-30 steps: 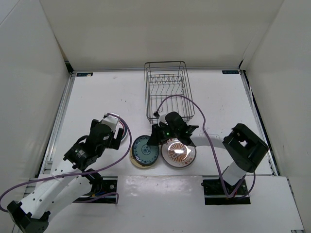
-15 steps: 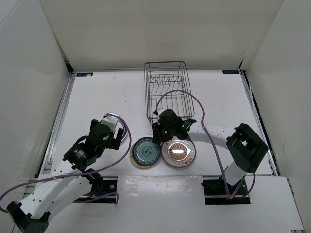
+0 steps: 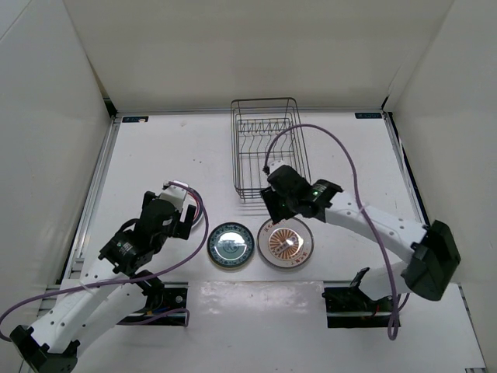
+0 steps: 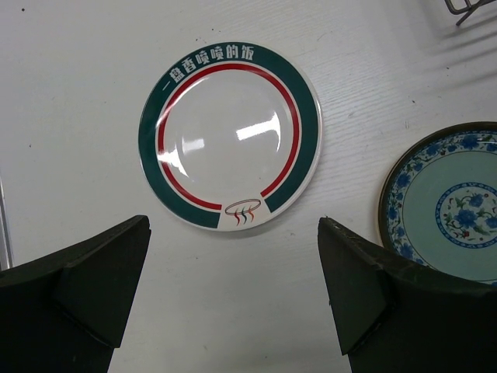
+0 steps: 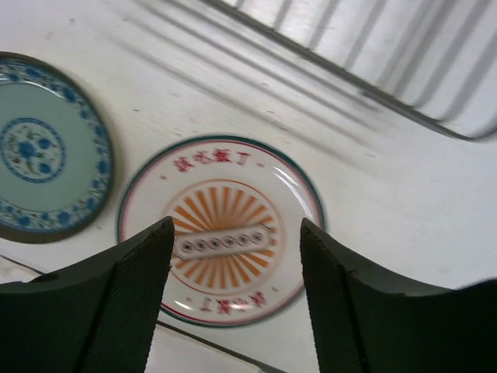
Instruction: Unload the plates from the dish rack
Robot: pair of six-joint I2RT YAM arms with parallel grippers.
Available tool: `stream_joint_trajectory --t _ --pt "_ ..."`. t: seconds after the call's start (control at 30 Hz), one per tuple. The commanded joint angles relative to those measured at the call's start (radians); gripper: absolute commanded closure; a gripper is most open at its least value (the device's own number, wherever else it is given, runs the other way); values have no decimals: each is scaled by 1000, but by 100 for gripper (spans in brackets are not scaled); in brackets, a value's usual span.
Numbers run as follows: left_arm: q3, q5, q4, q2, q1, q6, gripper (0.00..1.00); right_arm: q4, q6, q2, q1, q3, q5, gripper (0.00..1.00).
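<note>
Right gripper [image 5: 235, 256] jaws are parted, grasping nothing, above the sunburst plate [image 5: 221, 183] — it lies flat just in front of the dish rack [image 3: 268, 148]. Left gripper [image 4: 233, 233] jaws gape wide, also empty, over the green-rimmed plate [image 4: 229, 132], off the rack's near-left corner — the teal plate [image 3: 231, 244] lies between the two.

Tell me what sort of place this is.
Probably a robot lab test cell, not a kitchen: plain white walls box in a white table, two robot arms are bolted at its near edge, and a wire dish rack and three plates sit on it.
</note>
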Motion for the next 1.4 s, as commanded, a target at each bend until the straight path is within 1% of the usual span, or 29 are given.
stream_joint_trajectory --t 0.0,0.03,0.13,0.2,0.27,0.3,0.37,0.4,0.47,0.5,0.63,0.67,0.77,0.8,0.87,1.03,1.23,1.3,1.37 --pt "8 -1 2 -1 5 5 1 -182 -19 -96 2 68 188 30" --pt "6 -1 2 -1 6 5 1 -245 -10 -113 1 80 229 23" --pt "8 4 3 -4 6 2 1 -302 -14 -232 -1 85 293 10" --pt "5 4 8 -11 5 3 1 -340 -16 -320 -1 80 309 10" --pt "3 -2 9 -16 6 3 1 -353 -13 -367 4 59 324 10" --pt "0 -2 12 -16 5 5 1 -357 -14 -442 -1 47 332 10" --pt "-12 27 23 -19 6 37 1 -376 -25 -487 1 27 353 10" --pt "-12 82 43 -18 8 40 1 -382 -26 -549 -1 10 389 10" --pt "-21 120 54 -9 6 98 1 -393 -23 -602 -1 -22 473 10" --pt "-18 143 58 1 5 100 1 -399 -34 -628 -2 -25 484 10" --pt "-3 186 51 13 6 65 1 -469 -10 -653 -1 -30 553 10" --pt "-7 197 60 8 6 62 1 -480 -3 -650 -1 -36 602 10" --pt "-43 231 87 -13 5 57 1 -502 32 -650 -4 -75 621 10" --pt "-47 233 92 -16 6 13 1 -502 35 -651 -2 -94 622 10" --pt "-70 236 94 -30 5 7 1 -506 61 -653 -2 -105 643 10" --pt "-84 203 78 -22 6 -7 1 -489 90 -664 -2 -124 656 10" --pt "-139 160 134 -24 8 -98 1 -511 121 -662 -2 -139 639 10" --pt "-139 142 96 -33 5 -130 1 -528 139 -659 -1 -136 639 10" --pt "-170 110 138 -59 8 -124 1 -543 152 -654 -2 -141 637 10"
